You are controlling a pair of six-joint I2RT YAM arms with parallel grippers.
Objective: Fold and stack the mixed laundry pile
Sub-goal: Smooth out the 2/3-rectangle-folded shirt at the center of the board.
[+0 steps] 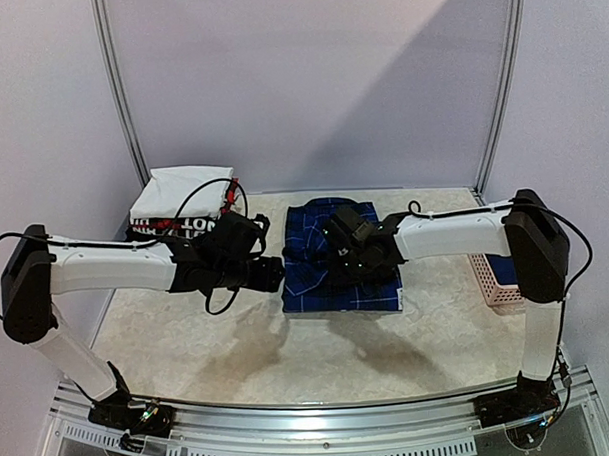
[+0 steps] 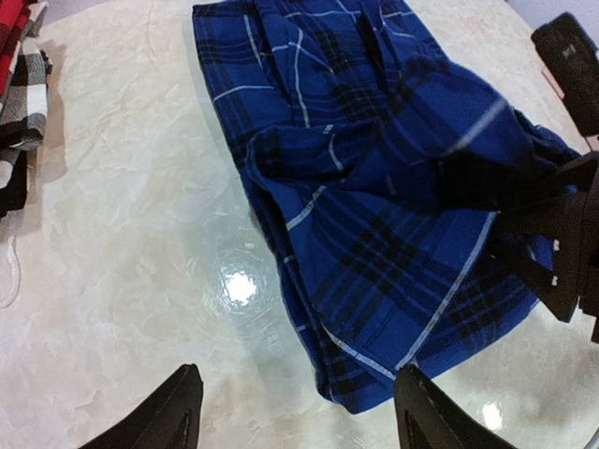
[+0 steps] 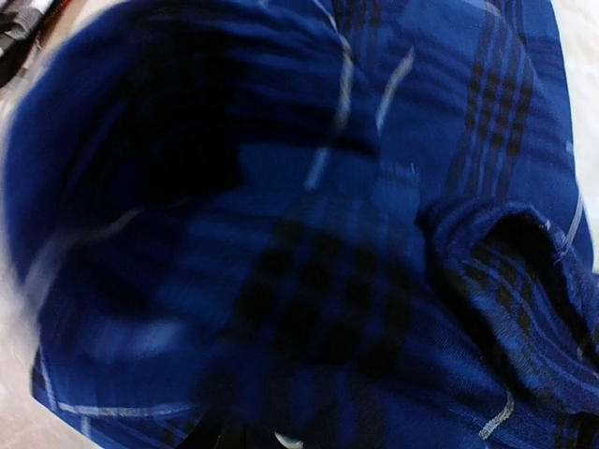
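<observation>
Letting go of a raised fold of soft, limp shirt [image 2: 374, 234], right gripper [image 1: 347, 254] is opening; left gripper [image 2: 298, 379] is hovering wide, near hem looking grabbable.

Glare on table [image 2: 239, 285]; blurry right-wrist plaid shirt [image 3: 374, 234]

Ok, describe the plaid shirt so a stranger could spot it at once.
On the pale table, look between the white folded stack at left and the pink basket at right. The plaid shirt is the only dark-blue cloth crossed by thin white lines.
</observation>
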